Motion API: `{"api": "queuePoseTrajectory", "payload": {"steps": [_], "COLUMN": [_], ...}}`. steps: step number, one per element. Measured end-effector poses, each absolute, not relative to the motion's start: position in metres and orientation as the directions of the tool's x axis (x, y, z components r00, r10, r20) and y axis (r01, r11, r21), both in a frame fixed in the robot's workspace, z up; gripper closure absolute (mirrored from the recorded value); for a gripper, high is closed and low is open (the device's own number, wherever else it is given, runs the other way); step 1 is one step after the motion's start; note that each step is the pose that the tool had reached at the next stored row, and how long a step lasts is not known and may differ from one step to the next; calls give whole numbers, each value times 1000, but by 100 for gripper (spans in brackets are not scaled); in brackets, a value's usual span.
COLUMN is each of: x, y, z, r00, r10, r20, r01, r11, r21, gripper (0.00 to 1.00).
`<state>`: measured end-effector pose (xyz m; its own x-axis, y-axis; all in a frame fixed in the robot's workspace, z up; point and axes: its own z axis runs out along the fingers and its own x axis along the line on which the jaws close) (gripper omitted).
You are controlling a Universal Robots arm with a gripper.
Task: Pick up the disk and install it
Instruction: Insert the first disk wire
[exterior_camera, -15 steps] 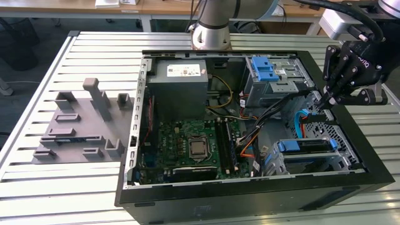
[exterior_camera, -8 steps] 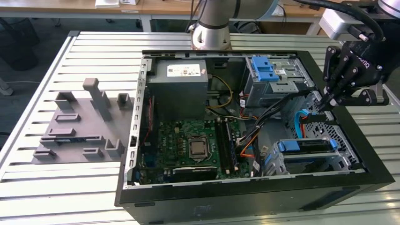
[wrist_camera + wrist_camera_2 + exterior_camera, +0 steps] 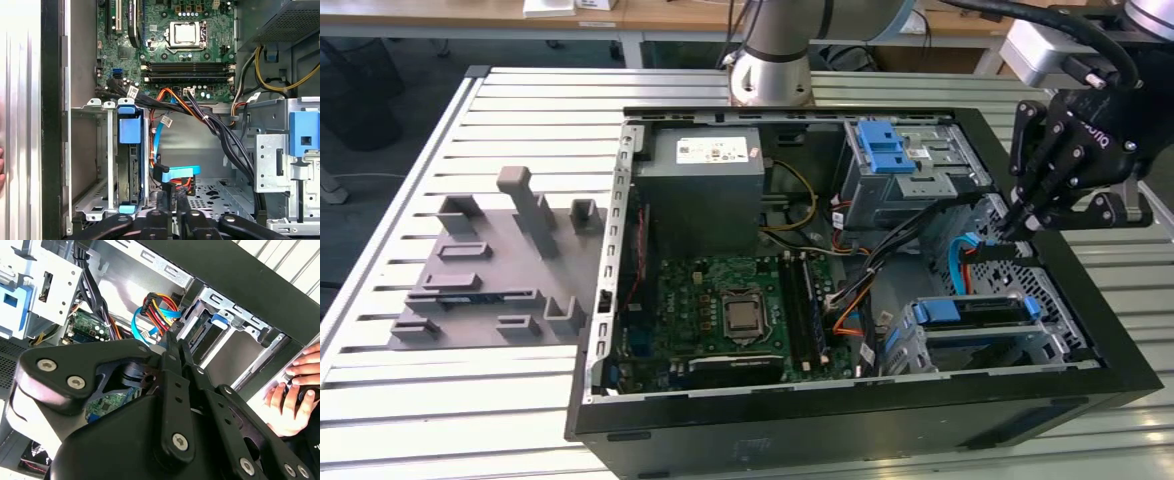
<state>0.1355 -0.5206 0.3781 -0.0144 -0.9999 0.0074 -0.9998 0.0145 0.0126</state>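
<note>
Fingers (image 3: 172,357) drawn close together, tips right at a cable plug (image 3: 169,325) with red and yellow wires, up at the rim of the open computer case (image 3: 854,420) on the bench (image 3: 400,390); whether they actually pinch it I cannot tell. Just beside them, the disk (image 3: 970,311) sits in its metal drive cage (image 3: 1047,345), blue rails showing. Someone's hands are beyond the case edge.
</note>
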Motion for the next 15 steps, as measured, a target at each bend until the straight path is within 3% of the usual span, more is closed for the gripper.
{"api": "queuePoseTrajectory", "payload": {"steps": [1,15], "x": [135,135], "y": [-521,-521], "z": [376,372], "r00": [-14,-14], "r10": [-1000,-1000], "r20": [19,22], "r01": [-1000,-1000], "r11": [15,15], "r21": [12,12], "gripper": [75,75]}}
